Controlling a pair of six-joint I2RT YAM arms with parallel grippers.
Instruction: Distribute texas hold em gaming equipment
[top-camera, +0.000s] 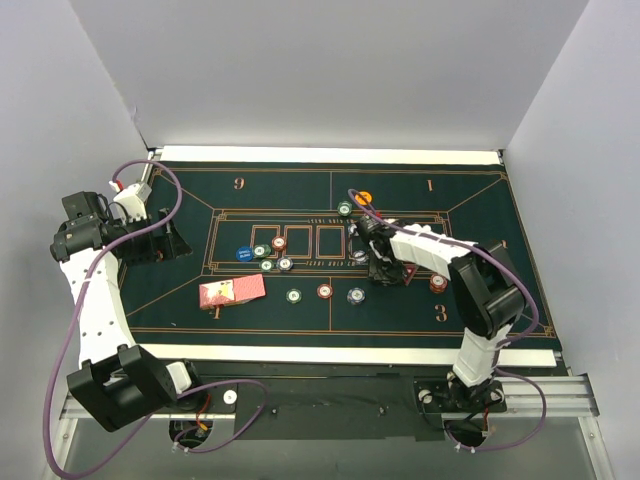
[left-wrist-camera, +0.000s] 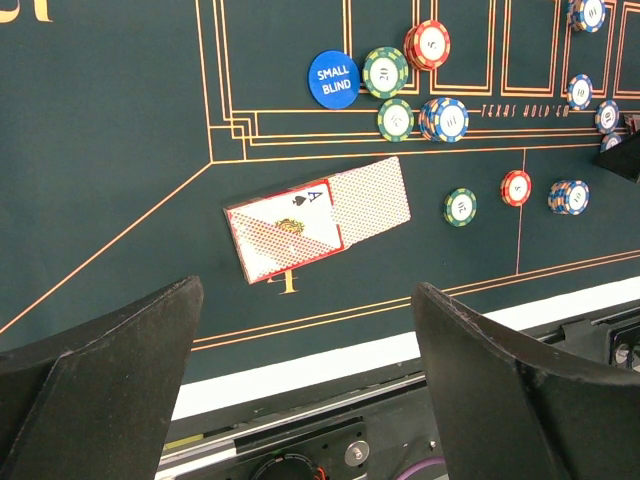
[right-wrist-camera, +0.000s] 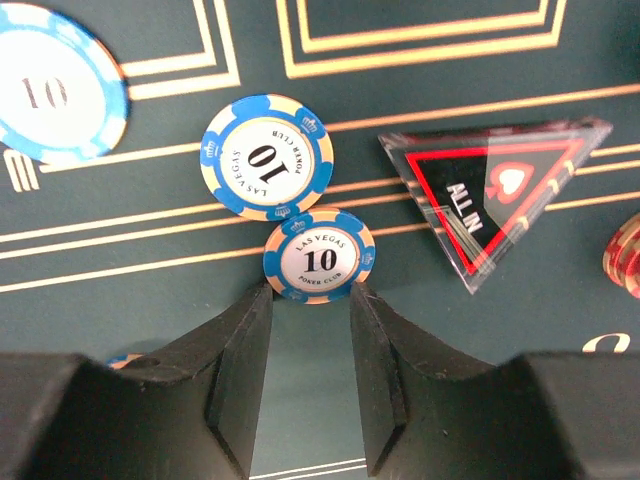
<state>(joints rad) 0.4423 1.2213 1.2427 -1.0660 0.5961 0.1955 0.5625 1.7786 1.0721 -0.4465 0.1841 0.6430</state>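
1. Right gripper (right-wrist-camera: 312, 295) is down low over the dark green felt mat (top-camera: 180, 200), right of centre. Its fingers stand a narrow gap apart above the edge of a small blue-and-cream striped "10" chip (right-wrist-camera: 320, 257). Nothing looks pinched, so this reads as lining up a pick.
2. That chip lies flat, just beside a second blue "10" chip (right-wrist-camera: 267, 155) and close to a clear triangular "ALL IN" marker (right-wrist-camera: 495, 195).
3. The right arm's elbow sits near-right, with the forearm reaching left and the wrist pitched down.
4. Left gripper (left-wrist-camera: 308, 290) is spread wide and empty at the mat's left edge. It faces the red-backed playing cards (left-wrist-camera: 320, 215), which lie near-left with an ace showing, and is likely waiting its turn.
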